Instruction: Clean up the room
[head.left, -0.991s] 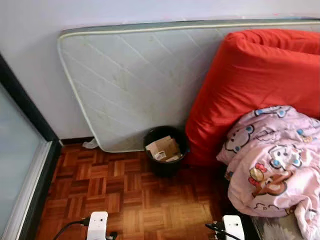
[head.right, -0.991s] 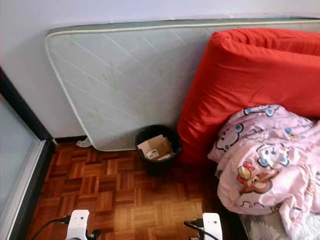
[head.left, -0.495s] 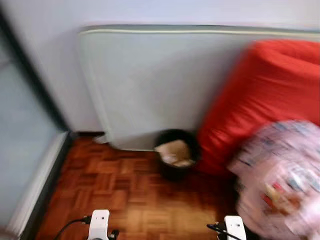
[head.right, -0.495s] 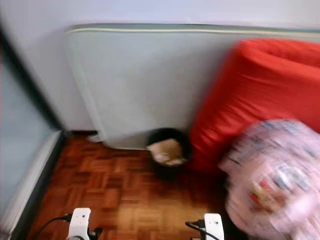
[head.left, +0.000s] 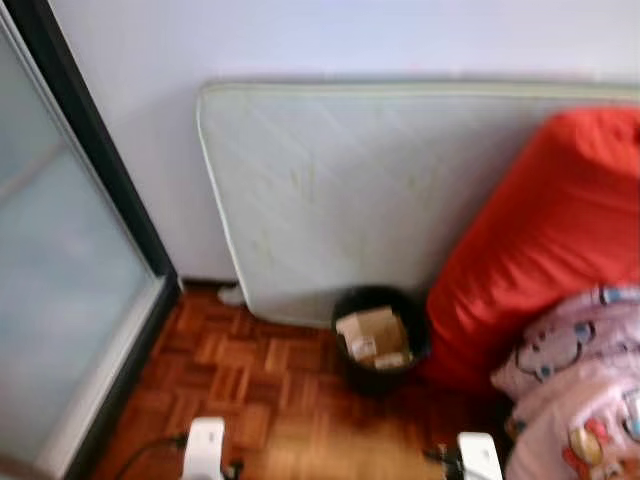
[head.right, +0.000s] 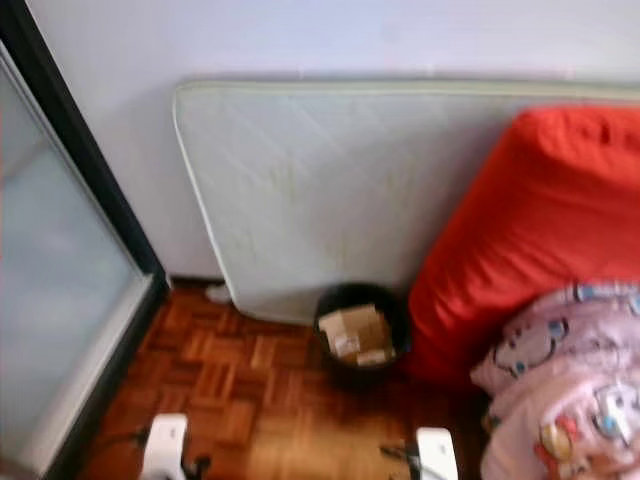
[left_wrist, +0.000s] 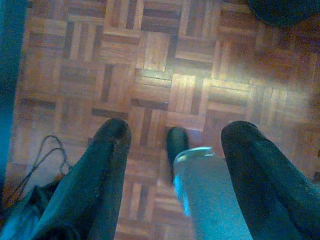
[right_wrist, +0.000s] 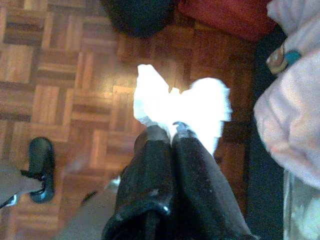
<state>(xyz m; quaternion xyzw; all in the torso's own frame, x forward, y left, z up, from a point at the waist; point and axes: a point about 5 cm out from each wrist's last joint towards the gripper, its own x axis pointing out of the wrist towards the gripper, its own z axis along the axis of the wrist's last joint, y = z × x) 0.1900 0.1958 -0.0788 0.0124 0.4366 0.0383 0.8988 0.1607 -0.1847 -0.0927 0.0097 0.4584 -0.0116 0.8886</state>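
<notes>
The right gripper's fingers are pinching a white tissue, seemingly for the nearby bin. The left gripper's fingers are hanging wide, holding nothing.

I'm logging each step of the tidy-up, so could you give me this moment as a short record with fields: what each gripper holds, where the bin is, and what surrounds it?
right gripper: jaws shut on white tissue, above the parquet floor
left gripper: jaws open, holding nothing
black bin: on the floor ahead, cardboard scraps inside
behind bin: mattress leaning on the wall
beside bin: red cushion, pink blanket in front
</notes>
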